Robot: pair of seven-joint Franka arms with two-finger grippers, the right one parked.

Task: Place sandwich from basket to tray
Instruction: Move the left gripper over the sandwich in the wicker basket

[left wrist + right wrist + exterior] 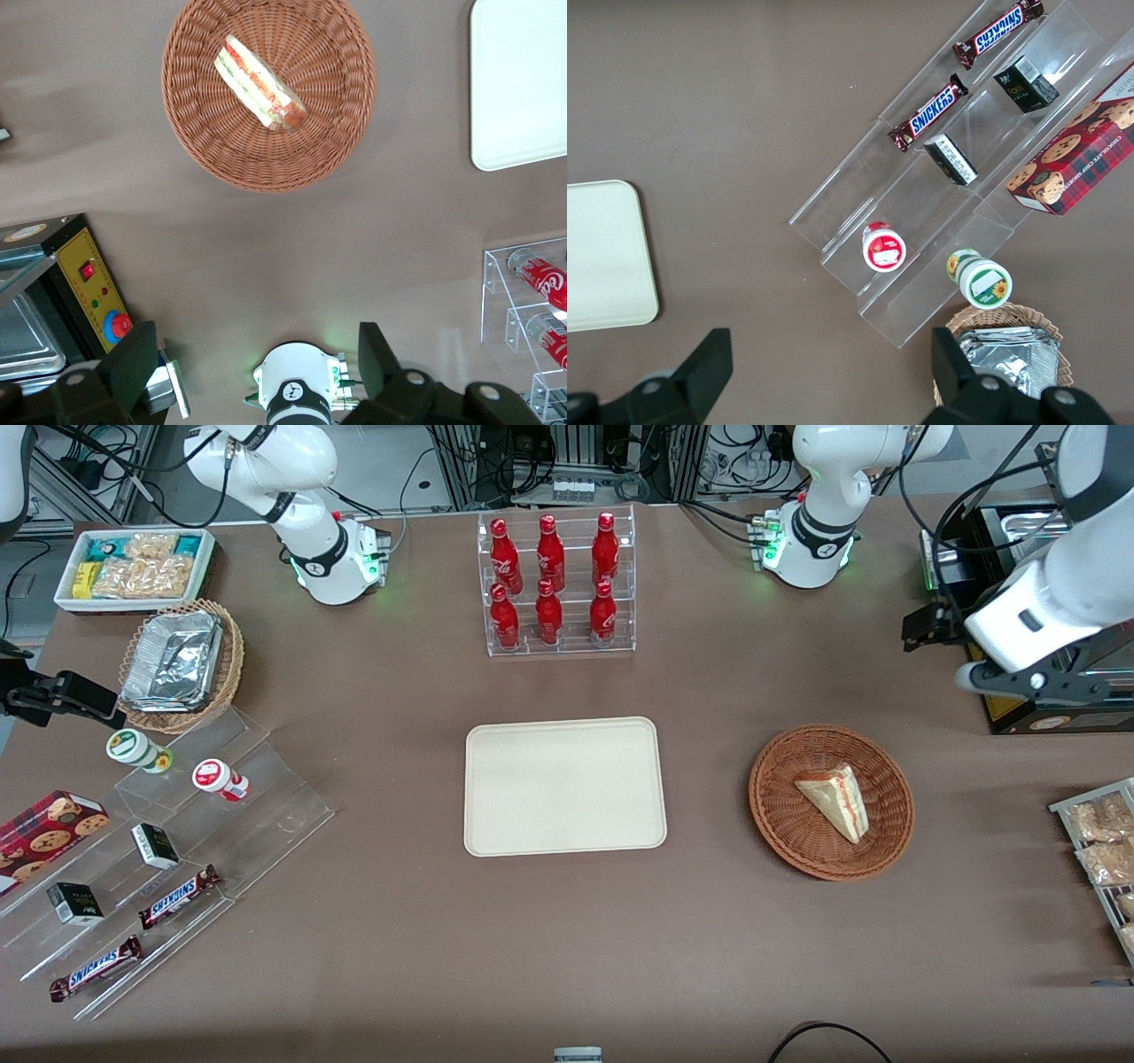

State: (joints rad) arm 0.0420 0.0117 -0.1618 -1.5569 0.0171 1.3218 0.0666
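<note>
Sandwich lies in the basket, its cut edge with the red filling turned away from the front camera, so the reach has not yet started. The claw hangs high above the desk at the working arm's end, near a black box with a yellow panel and well apart from the basket. Its fingers are spread wide, with nothing between them.

The next move probably calls for swinging over the basket, descending, and turning the wrist so the fingers close across the wedge's flat bread faces rather than its slanted edges. Then comes a lift clear of the wicker rim and a carry to the tray, which sits bare beside the basket, toward the parked arm.

The wrist view shows the filling layers plainly and the open fingers. The front view alone shows the whole tray and the rack of red bottles farther from the camera.
</note>
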